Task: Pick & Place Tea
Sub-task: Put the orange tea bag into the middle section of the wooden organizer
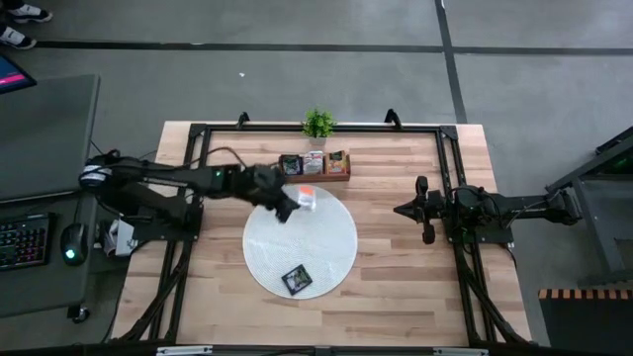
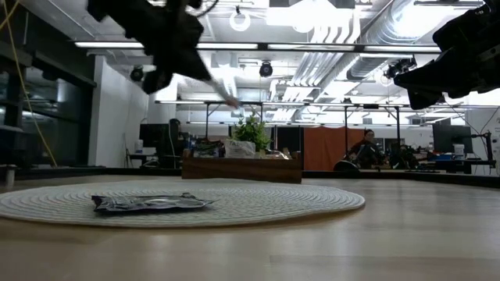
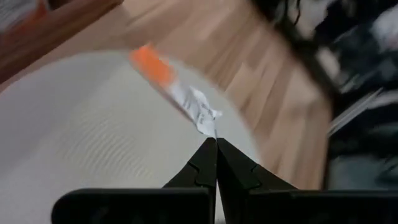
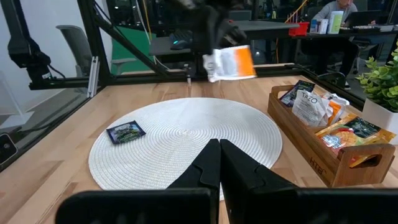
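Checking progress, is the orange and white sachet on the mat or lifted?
Lifted: the left gripper pinches the orange and white sachet above the mat.

1. One round mat (image 1: pixel 326 252) lay on the worktop.
2. One black sachet (image 1: pixel 296 280) on it.
3. One white-and-orange sachet (image 4: pixel 231 63), held aloft.
4. One wooden tray (image 4: pixel 323 163), three compartments.
5. One potted plant (image 1: pixel 317 124).

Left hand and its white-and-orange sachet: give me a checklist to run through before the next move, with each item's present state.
1. Left hand shut on the white-and-orange sachet: ok.
2. Sachet lifted off the round mat: ok.
3. Grip secure: cannot tell, only a corner is pinched.
4. Wooden tray has room: cannot tell; packets already fill it.
5. Black sachet on the mat, not yet picked: not ok.
6. Right hand shut, off the mat: ok.
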`<move>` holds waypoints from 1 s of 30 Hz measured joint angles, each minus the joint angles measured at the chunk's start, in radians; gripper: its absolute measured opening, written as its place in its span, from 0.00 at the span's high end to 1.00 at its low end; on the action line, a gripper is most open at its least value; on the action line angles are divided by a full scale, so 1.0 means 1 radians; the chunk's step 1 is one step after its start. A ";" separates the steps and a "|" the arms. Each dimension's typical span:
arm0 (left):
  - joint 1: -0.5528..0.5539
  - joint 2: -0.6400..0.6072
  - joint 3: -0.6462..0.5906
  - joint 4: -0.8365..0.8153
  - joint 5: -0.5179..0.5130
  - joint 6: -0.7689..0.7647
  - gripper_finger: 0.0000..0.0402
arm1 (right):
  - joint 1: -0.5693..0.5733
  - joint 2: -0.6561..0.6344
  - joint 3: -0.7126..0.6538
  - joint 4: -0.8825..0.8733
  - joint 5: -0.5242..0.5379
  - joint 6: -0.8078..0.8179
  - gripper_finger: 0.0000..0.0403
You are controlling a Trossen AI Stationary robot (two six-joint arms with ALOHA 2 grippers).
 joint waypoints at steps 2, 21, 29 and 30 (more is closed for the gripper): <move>0.057 0.039 0.000 0.083 0.070 -0.057 1.00 | 0.000 0.000 0.000 0.000 0.000 0.000 1.00; 0.333 0.296 0.077 0.501 0.316 -0.589 1.00 | 0.000 0.000 0.000 0.000 0.000 0.000 1.00; 0.417 0.296 0.066 0.565 0.361 -0.688 1.00 | 0.000 0.000 0.000 0.000 0.000 0.000 1.00; 0.427 0.296 0.066 0.577 0.374 -0.713 1.00 | 0.000 0.000 0.000 0.000 0.000 0.000 1.00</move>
